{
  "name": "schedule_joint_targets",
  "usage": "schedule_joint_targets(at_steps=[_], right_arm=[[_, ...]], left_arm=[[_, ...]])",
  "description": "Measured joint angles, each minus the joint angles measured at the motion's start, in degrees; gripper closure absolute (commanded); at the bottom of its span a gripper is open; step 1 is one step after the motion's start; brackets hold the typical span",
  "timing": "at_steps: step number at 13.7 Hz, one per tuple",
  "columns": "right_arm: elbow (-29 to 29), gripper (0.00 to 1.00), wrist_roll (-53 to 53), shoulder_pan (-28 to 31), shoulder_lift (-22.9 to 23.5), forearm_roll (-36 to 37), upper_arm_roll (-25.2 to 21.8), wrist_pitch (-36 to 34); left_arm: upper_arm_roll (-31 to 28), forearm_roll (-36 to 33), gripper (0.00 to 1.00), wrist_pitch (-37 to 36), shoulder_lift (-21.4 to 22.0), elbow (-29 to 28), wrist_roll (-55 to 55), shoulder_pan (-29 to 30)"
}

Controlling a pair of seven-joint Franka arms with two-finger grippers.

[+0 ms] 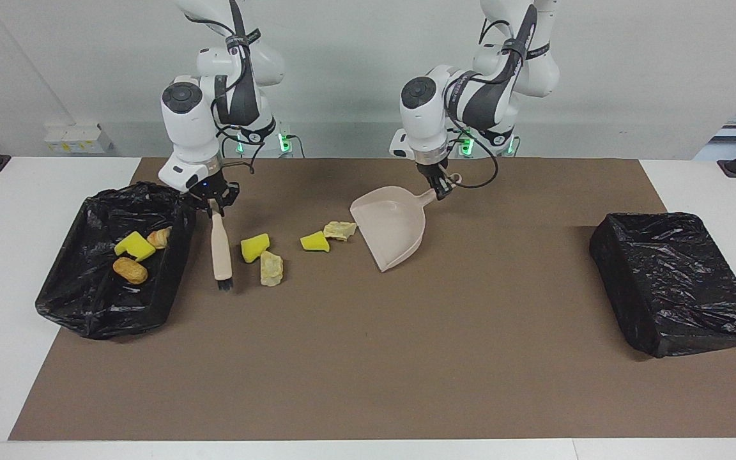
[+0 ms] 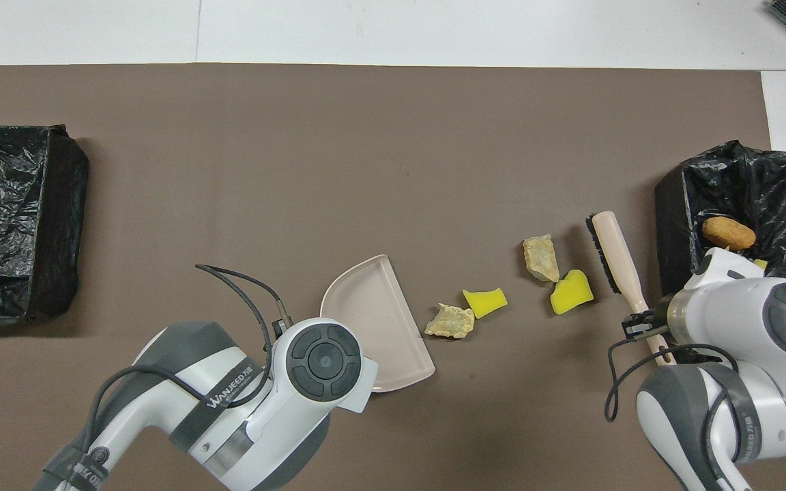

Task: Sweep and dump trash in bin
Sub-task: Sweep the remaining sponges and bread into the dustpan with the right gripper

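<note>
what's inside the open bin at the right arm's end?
In the open bin: a yellow sponge wedge, a bread-like lump, and a smaller striped lump. Overhead, the right arm covers part of the inside; liner folds could hide more.

white wall (image 1: 630,76), white table (image 1: 10,255), brown mat (image 1: 406,358)

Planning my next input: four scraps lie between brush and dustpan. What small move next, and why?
Probably sweep the brush, held by the right claw, toward the dustpan in the left claw: it stands just outside the yellow wedge and beige chunk.
</note>
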State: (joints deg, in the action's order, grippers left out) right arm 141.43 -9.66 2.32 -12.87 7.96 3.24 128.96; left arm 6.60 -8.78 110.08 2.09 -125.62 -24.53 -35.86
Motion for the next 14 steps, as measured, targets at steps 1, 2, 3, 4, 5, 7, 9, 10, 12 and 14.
schedule_joint_targets(at_steps=[1, 2, 3, 4, 5, 7, 9, 10, 12, 14], right_arm=[[0.3, 1.00, 0.0, -0.1, 0.1, 0.0, 0.2, 0.4], [0.7, 1.00, -0.2, -0.4, 0.4, 0.0, 0.3, 0.7], [1.0, 1.00, -1.0, -0.5, 1.0, 0.0, 0.4, 1.5], [1.2, 1.00, -1.8, -0.5, 1.9, 0.0, 0.5, 2.2], [1.3, 1.00, -2.2, -0.6, 2.7, 0.0, 0.6, 2.6], [1.2, 1.00, -2.2, -1.6, 3.6, 0.0, 0.6, 3.1], [0.8, 1.00, 0.6, -3.6, 4.4, -0.1, 0.7, 3.4], [0.3, 1.00, 2.8, -5.0, 4.9, -0.1, 0.7, 3.5], [-0.6, 1.00, 8.1, -8.6, 5.8, -0.2, 0.9, 3.5], [-0.8, 1.00, 13.1, -12.7, 6.4, -2.8, 1.0, 3.5]], left_arm=[[0.0, 0.0, 1.00, 0.0, 0.0, 0.0, 0.0, 0.0], [0.0, 0.0, 1.00, -0.2, 0.0, 0.0, 0.1, 0.0], [0.0, 0.0, 1.00, -0.5, 0.0, 0.0, 0.2, 0.0], [0.0, 0.0, 1.00, -0.8, 0.1, 0.0, 0.3, 0.0], [0.0, 0.0, 1.00, -0.9, 0.1, 0.0, 0.3, 0.0], [0.0, 0.0, 1.00, -1.0, 0.1, 0.0, 0.3, -0.1], [0.0, 0.0, 1.00, -1.6, 0.2, 0.0, 0.5, -0.5], [0.0, 0.0, 1.00, -1.8, 0.3, 0.0, 0.6, -0.6], [0.0, 0.0, 1.00, -2.1, 0.3, 0.0, 0.7, -0.7], [0.0, 0.0, 1.00, -2.1, 0.3, 0.0, 0.7, -0.7]])
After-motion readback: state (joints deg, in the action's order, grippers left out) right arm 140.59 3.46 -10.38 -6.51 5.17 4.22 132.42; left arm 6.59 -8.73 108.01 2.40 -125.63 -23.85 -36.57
